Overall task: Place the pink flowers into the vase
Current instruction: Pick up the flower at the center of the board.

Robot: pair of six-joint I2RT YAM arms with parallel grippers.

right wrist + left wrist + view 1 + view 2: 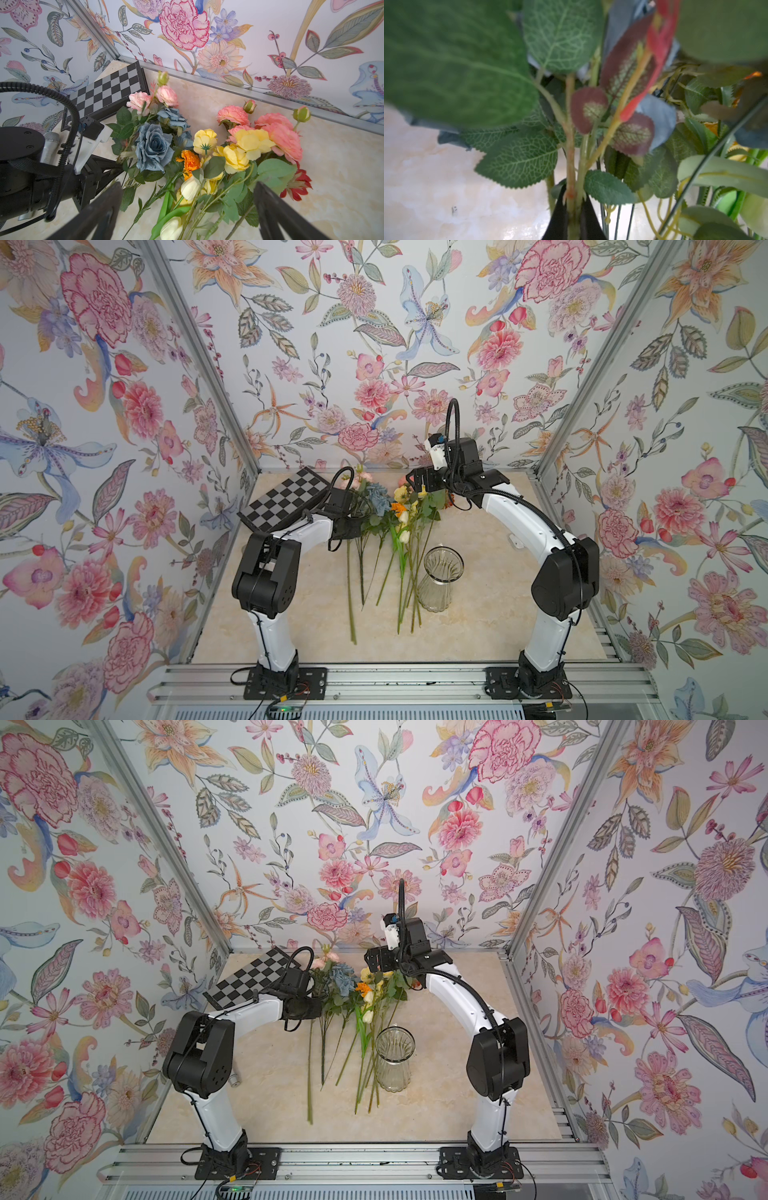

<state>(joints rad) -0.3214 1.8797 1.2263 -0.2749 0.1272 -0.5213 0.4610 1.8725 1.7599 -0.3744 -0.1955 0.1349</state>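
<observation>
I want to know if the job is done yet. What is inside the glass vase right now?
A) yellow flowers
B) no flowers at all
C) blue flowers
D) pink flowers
B: the vase stands upright with no stems in it, while the pink flowers and the other blooms lie on the table beside it.

Bright, even, diffuse light, faint shadows; blurry near leaves (456, 62) in left wrist view; wide-angle distortion at edges.
</observation>
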